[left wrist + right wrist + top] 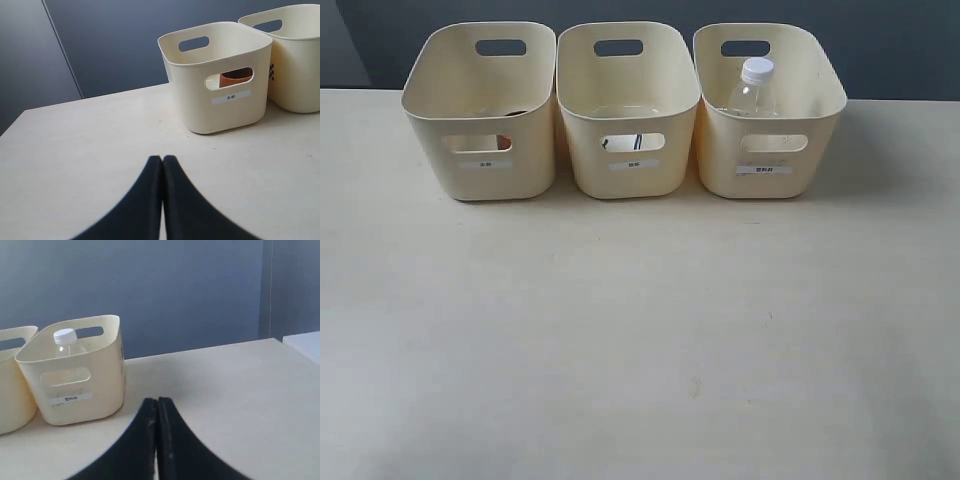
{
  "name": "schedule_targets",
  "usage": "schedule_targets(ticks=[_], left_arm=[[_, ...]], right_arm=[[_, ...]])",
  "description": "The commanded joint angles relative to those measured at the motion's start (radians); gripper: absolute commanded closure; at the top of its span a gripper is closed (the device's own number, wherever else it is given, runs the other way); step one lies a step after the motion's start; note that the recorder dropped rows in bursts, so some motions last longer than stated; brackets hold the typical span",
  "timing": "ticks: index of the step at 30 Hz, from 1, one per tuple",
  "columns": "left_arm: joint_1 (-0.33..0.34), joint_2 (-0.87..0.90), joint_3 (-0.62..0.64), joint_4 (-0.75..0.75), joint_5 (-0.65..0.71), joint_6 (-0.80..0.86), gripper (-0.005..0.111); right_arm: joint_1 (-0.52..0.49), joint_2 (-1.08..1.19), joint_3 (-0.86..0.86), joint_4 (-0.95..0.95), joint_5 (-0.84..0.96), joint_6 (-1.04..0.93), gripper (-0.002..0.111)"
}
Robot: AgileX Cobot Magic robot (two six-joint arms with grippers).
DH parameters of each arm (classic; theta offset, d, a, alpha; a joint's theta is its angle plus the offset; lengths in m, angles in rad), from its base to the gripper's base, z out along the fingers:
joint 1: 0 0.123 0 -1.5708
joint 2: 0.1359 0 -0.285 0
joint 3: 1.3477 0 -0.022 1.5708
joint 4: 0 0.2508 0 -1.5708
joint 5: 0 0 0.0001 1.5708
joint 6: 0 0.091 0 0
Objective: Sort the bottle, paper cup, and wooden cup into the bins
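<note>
Sorting looks finished: bottle (754,88) stands in the bin (100,390) ahead of the right claw (157,402), wooden cup (236,78) shows through the cutout ahead of the left claw (162,160), paper cup partly visible through the middle bin's cutout, both claws pinched empty above bare tabletop (640,350).

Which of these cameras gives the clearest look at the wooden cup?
The left wrist view: the wooden cup shows reddish-brown through the handle cutout of the left bin. The exterior view catches only a dark sliver and a reddish bit inside that bin. The right wrist view does not show it.
</note>
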Motion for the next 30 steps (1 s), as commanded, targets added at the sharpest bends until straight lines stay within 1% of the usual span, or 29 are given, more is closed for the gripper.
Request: schedule_targets(ticks=[1, 4, 7, 30], left_arm=[[-0.003, -0.005, 0.001, -0.005, -0.001, -0.002, 0.107], [-0.003, -0.005, 0.001, -0.005, -0.001, -0.002, 0.107], [-0.003, -0.005, 0.001, -0.005, -0.001, -0.002, 0.107], [-0.003, -0.005, 0.001, -0.005, -0.001, -0.002, 0.107]], right_arm=[[-0.005, -0.006, 0.002, -0.047, -0.006, -0.019, 0.109], [-0.005, -0.006, 0.002, -0.028, 0.025, 0.047, 0.109], [-0.005, -0.006, 0.002, 0.042, 0.044, 0.105, 0.109], [-0.005, -0.006, 0.002, 0.047, 0.051, 0.105, 0.109]])
